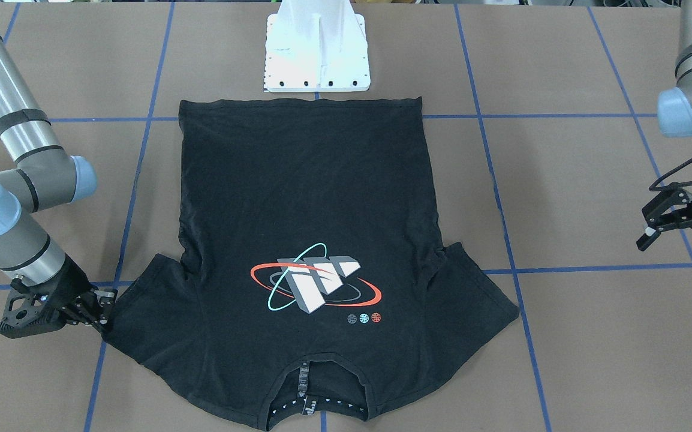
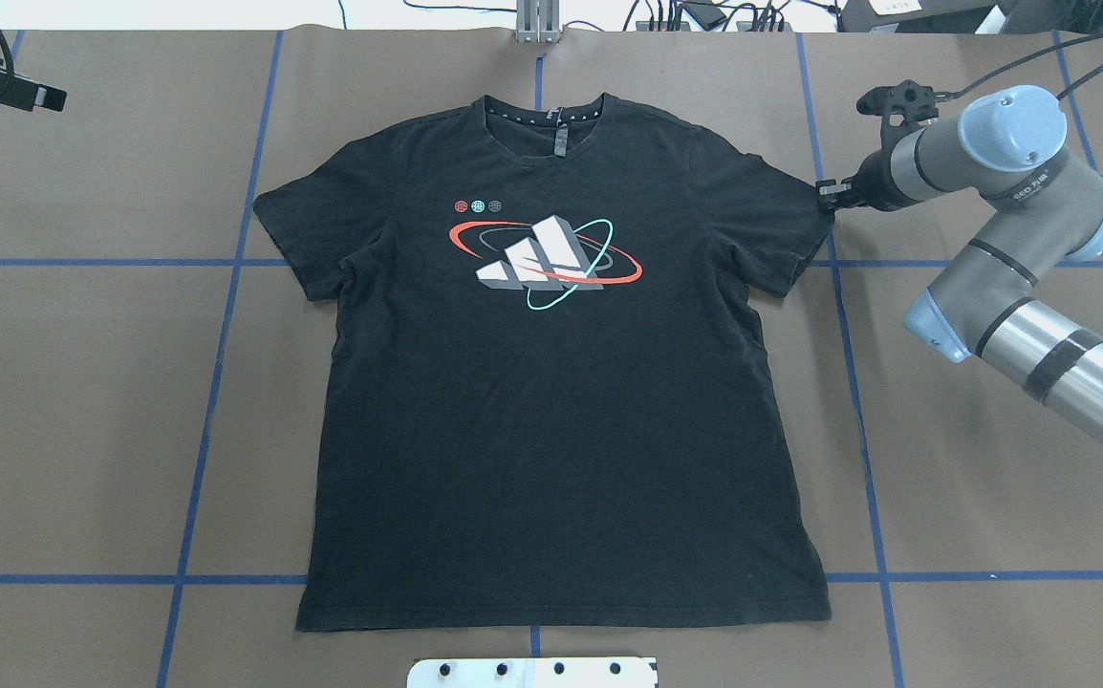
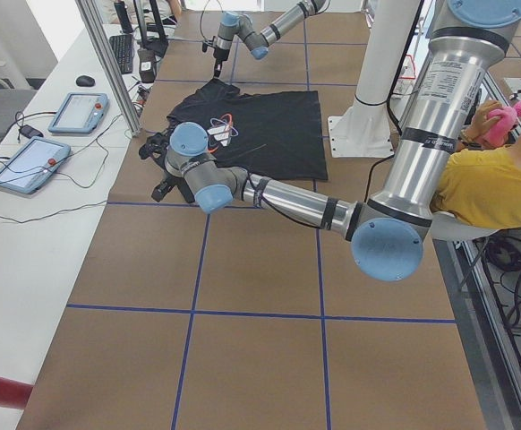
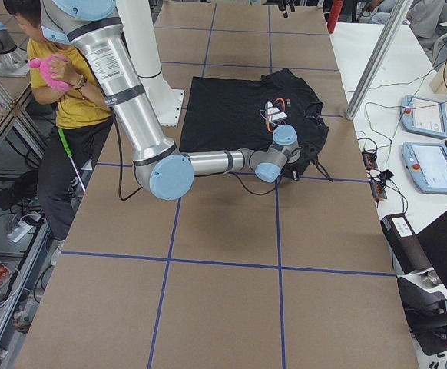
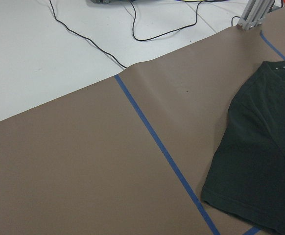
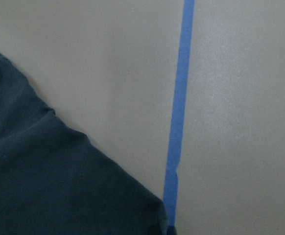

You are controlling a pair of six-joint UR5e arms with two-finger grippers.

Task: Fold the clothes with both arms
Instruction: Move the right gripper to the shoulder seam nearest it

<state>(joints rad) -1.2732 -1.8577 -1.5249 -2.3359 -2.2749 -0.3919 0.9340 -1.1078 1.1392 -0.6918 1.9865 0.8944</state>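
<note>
T-shirt [image 2: 561, 430] lay flat and logo-up in the middle of the tabletop [image 2: 83, 430], collar pointing away from the robot, hem by its base. Right pincer [image 1: 105, 312] sat low at its side's sleeve tip; couldn't tell if it was clenched. Left pincer [image 1: 676, 258] was spread wide, well apart from the other sleeve, so the right arm was nearer.

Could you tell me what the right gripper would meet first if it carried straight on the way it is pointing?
Most likely the black T-shirt: the right gripper sits low at the outer corner of its sleeve, pointing into it. Whether it already touches the cloth is unclear.
</note>
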